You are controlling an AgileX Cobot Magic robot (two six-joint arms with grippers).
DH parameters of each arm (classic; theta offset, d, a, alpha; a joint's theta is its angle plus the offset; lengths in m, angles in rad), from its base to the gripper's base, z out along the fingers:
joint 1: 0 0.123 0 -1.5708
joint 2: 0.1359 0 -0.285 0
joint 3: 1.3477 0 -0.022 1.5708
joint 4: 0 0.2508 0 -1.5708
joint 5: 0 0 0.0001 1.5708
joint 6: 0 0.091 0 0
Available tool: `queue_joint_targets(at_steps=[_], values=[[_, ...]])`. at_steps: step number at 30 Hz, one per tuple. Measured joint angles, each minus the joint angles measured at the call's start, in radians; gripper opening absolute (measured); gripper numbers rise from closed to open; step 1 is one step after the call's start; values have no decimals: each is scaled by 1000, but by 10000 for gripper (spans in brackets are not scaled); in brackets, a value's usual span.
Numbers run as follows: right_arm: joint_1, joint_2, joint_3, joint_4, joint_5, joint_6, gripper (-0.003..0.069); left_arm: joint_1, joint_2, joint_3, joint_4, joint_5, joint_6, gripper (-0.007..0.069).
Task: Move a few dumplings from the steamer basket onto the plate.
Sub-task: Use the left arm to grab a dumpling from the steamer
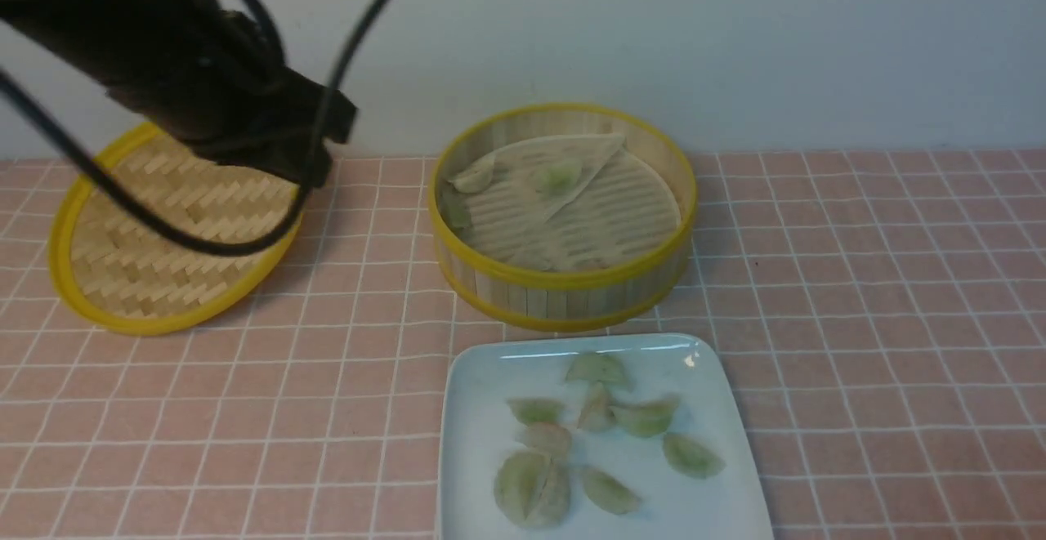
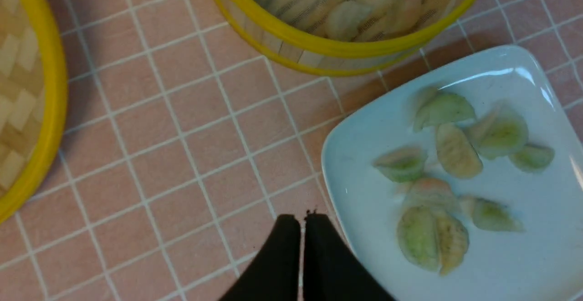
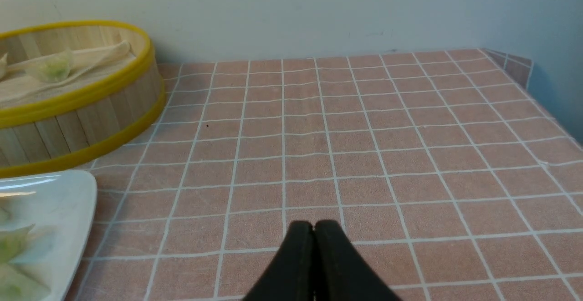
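Our left gripper (image 2: 300, 221) is pressed together with nothing in it. It hangs up over the bench (image 2: 182, 155) on the left side, away from the food. Our right gripper (image 3: 313, 229) is pressed together and empty too, low over bare bench on the right (we think it has no job just now).

A good bunch of dumplings (image 1: 605, 421) lies on the plate (image 2: 355, 201). Just behind the plate stands the steamer basket (image 1: 564, 299). Inside it, near the back wall, sits a green dumpling (image 1: 559, 174) on a pale sheet (image 1: 523, 168) that is folded over. One or two more lie by the left wall. The lid (image 2: 27, 87) lies off to the left.

If we fetch one more, we should spread the left gripper wide before it goes down. We should come straight down over one dumpling and squeeze softly, because they look squishy. We must not pinch the folded sheet, or it may lift up too. Then we lift above the yellow rim and let go over a bare bit of plate.
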Motion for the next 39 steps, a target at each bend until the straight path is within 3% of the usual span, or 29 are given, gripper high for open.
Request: queue_joint_targets(at_steps=[7,17,22,23,31,35,39], values=[[0,0,0,0,0,0,-15,-45,259,-259,26,-3,36,-6],[0,0,0,0,0,0,-15,-52,816,-900,-12,103,191,0],[0,0,0,0,0,0,-15,-52,1001,-1134,-3,111,233,69],[0,0,0,0,0,0,-15,-52,1045,-1183,7,112,237,124],[0,0,0,0,0,-1,-15,-53,1109,-1210,87,40,252,377],[0,0,0,0,0,-1,-15,-53,1139,-1213,96,-5,283,400],[0,0,0,0,0,-1,-15,-57,1156,-1220,114,-41,296,367]])
